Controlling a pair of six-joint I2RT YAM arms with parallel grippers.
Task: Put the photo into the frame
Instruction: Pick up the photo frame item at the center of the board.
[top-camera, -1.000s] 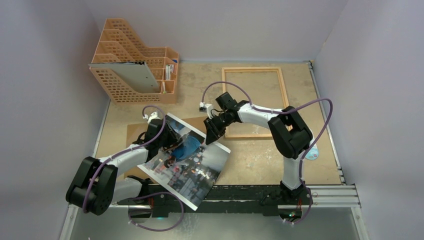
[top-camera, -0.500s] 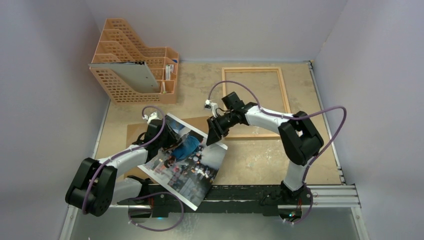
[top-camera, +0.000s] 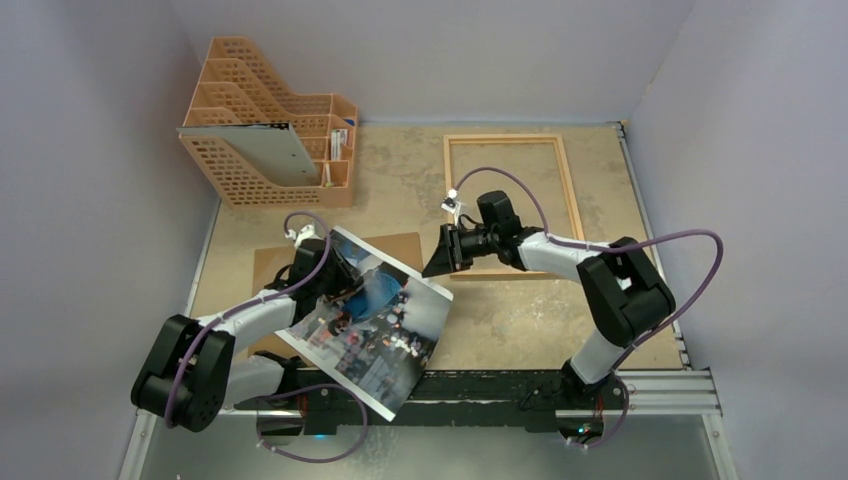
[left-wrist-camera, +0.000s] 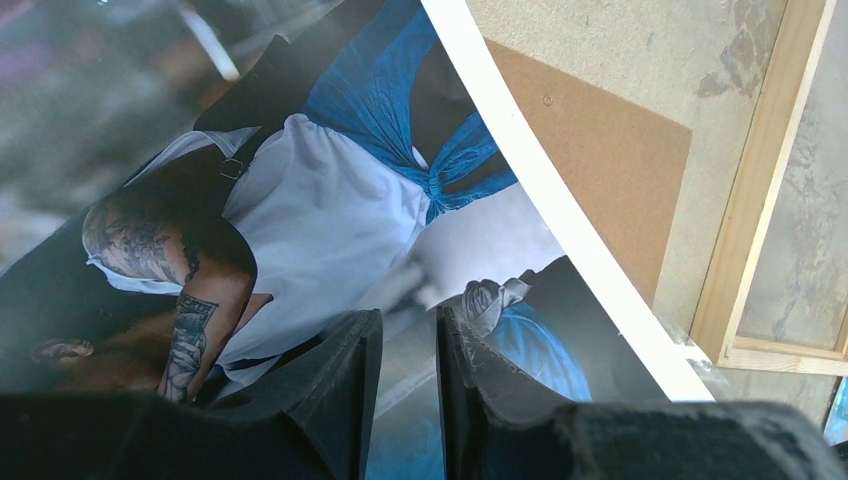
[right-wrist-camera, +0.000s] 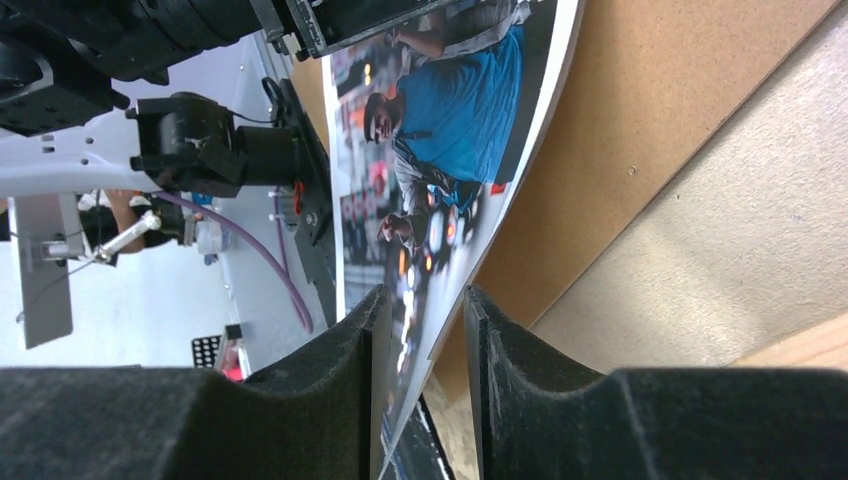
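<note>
Two arms work over a scuffed bench (top-camera: 500, 320), seen from above and from each wrist. My left tool (top-camera: 338, 272) has its jaws drawn close together on the far left part of the photo (top-camera: 385, 330), not pinching it. The large glossy street-scene print is raised off the bench and tilted. From that tool it stretches back toward the arm bases, and its near corner overhangs the base rail. In the left wrist view the tool (left-wrist-camera: 408, 315) sits low in the picture and the photo (left-wrist-camera: 300, 200) fills the area beyond the fingertips, showing a tattooed arm, a white top and blue cloth. Its white border runs diagonally off to the tool's right. Past that border lies a brown hardboard panel (left-wrist-camera: 600, 170) flat on the bench, and further right is a corner of the frame (left-wrist-camera: 770, 180), made of pale wood. My right tool (top-camera: 432, 265) points sideways at the photo's right-hand edge, with the frame (top-camera: 505, 139) lying flat behind it and very close to the print. In the right wrist view the tool (right-wrist-camera: 418, 295) has its jaws only a narrow slot apart, and the photo (right-wrist-camera: 440, 120) runs edge-on into that slot. I cannot tell whether the pads press on it. An orange file rack (top-camera: 250, 100) stands far beyond the left tool.
</note>
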